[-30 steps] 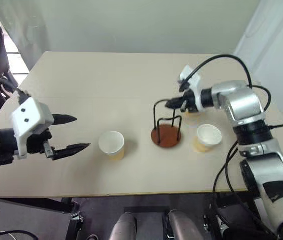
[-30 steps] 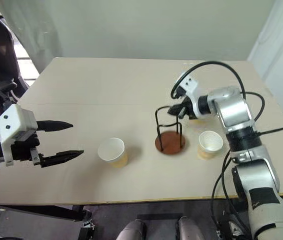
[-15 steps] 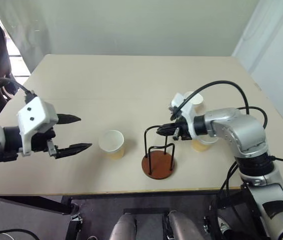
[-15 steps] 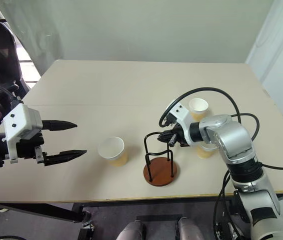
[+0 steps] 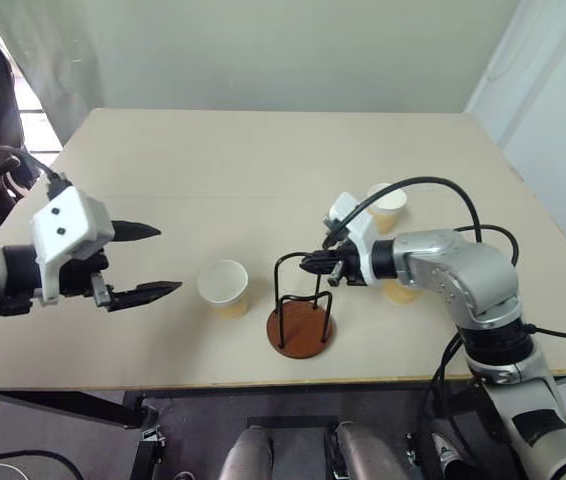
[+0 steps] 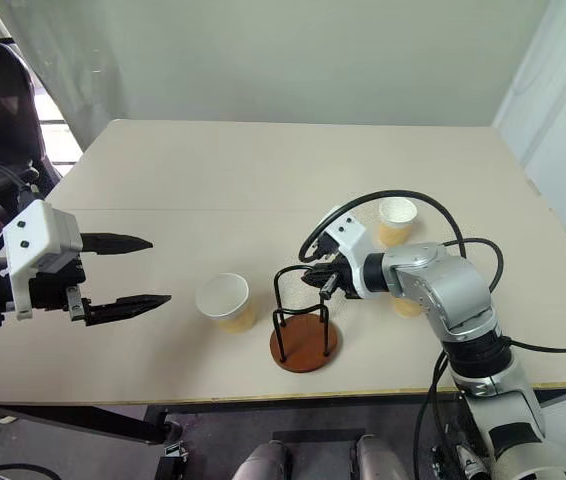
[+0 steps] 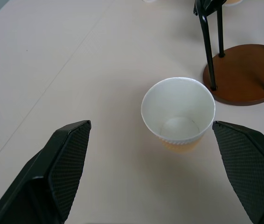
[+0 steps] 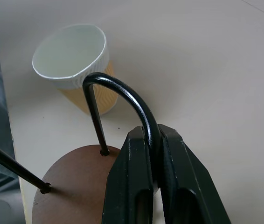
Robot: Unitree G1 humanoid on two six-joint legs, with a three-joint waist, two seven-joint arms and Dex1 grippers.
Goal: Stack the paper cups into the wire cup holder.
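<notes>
Black wire cup holder (image 5: 300, 300) stands near the table's (image 5: 213, 160) front edge, its top loop pinched between the right gripper's (image 8: 153, 140) closed fingers. One paper cup (image 5: 224, 288) sits at its 9 o'clock (upright, empty), facing the left gripper (image 5: 145, 262), spread wide and holding nothing. Two more cups (image 6: 397, 220) stand around 2 o'clock.

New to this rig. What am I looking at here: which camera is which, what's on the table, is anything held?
A humanoid robot with two arms stands at a beige table. Two pictures come from its head, looking down; the other two from its wrists, looking along the jaws. The left gripper hangs open, aimed at a paper cup. The right gripper is shut on a wire loop of the cup holder, a black wire stand on a round brown base. Another cup stands farther back; a third is mostly hidden behind the right arm. No cup is in the holder yet.
</notes>
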